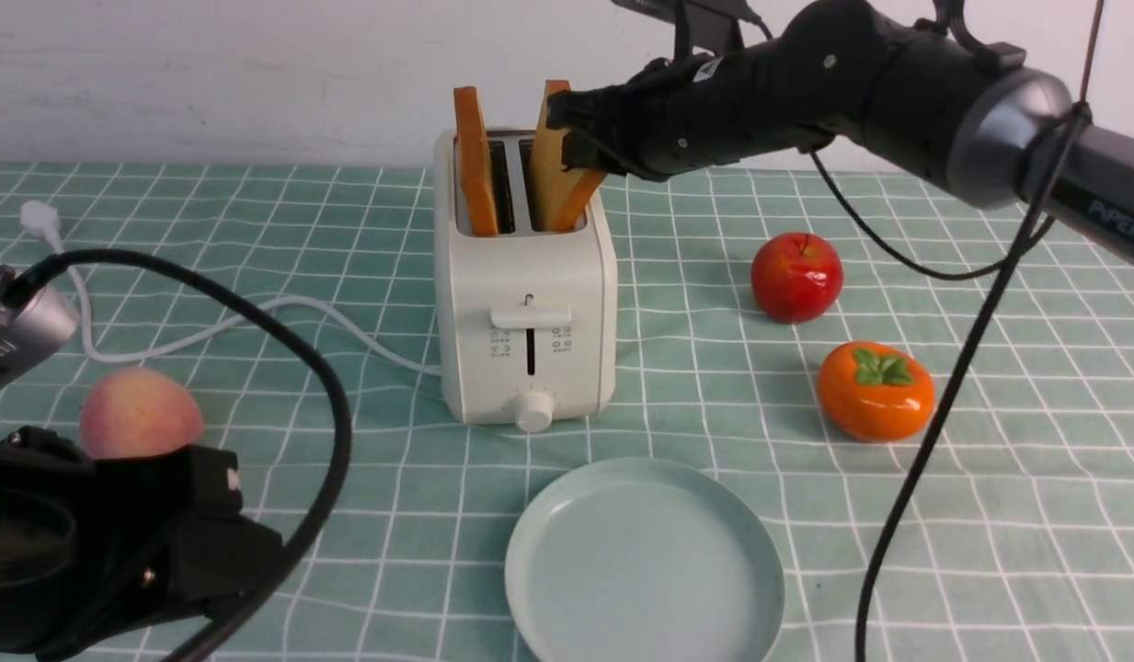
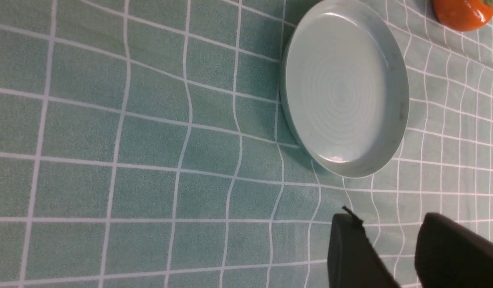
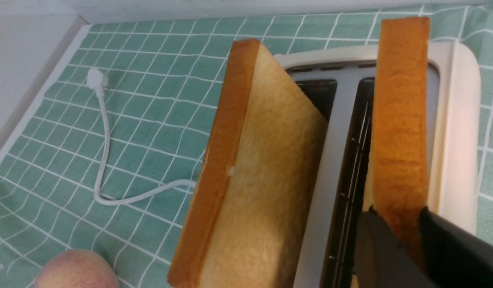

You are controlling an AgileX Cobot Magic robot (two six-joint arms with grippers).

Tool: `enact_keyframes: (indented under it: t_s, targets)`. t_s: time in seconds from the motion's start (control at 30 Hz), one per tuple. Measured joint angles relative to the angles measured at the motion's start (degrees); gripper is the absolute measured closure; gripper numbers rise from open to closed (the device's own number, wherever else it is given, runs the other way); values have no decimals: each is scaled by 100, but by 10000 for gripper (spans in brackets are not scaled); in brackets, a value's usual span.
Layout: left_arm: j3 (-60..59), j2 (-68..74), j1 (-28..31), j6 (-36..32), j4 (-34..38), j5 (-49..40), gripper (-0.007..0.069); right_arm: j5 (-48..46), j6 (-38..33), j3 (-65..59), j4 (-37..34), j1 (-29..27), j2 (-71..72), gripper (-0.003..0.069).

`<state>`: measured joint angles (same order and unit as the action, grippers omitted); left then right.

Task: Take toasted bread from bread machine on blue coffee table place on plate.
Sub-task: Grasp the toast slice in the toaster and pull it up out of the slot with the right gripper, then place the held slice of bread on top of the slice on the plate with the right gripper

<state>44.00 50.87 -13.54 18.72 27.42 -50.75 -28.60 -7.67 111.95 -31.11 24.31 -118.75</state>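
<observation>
- Nearest, low on the left, the left gripper [image 2: 388,220] hangs well above the table [image 1: 990,515]. Its matte black fingers [image 2: 350,252] are spread, with only cloth showing between them.
- The table wears a pale green cloth with a white grid, slightly wrinkled.
- The plate [image 1: 645,570] sits in front of the toaster. It is round, shallow and glazed pale blue-green, with a low rim and faint concentric rings, and it holds nothing.
- A fuzzy pink-yellow peach [image 1: 139,409] lies to the left, just behind the left gripper.
- A glossy orange persimmon [image 1: 875,391] with a green leaf cap lies to the right.
- The toaster [image 1: 530,294] stands mid-table. It is a smooth cream box with rounded corners, a lever, a round dial and small icons.
- A shiny red apple [image 1: 796,276] sits behind the persimmon.
- A white cord [image 1: 254,317] loops away to the left and ends in a plug [image 1: 38,219].
- The toast is still in the toaster. The left slice [image 1: 475,161] stands almost upright in its slot, with an orange-brown crust and a pale, fine-crumbed face.
- The right slice [image 1: 553,175] leans in the right slot.
- The right gripper [image 1: 576,138] reaches in from the right and pinches the right slice's upper edge, one black finger on each face.
- A plain white wall [image 1: 254,74] runs behind.
</observation>
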Motion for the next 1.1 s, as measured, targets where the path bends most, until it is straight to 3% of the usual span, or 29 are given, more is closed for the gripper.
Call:
enact_keyframes:
  t_s: [0.17,0.3,0.43,0.57,0.73,0.77,0.93,1.1]
  targets:
    - [0,0,0,0,-18,21,386,-457,-528,-1,315,-38,959,561]
    - [0,0,0,-14,-37,176,386,-1770,-732,45,1337,-121,1826,561]
    - [0,0,0,-14,-48,217,386,-3116,-281,-49,2390,-164,2300,561]
    - [0,0,0,-14,-68,223,386,-3500,391,-716,2685,-174,2556,561]
    - [0,0,0,-14,-73,240,386,-3402,767,-1917,1835,-174,2688,561]
    - [0,0,0,-16,-73,246,386,-3228,667,-2341,1313,-174,2675,561]
    - [0,20,0,-126,-80,359,386,-2526,-685,-3656,-792,-174,2556,561]
    - [0,143,0,-142,-70,421,386,-2141,-1998,-4172,-2236,-174,2254,561]
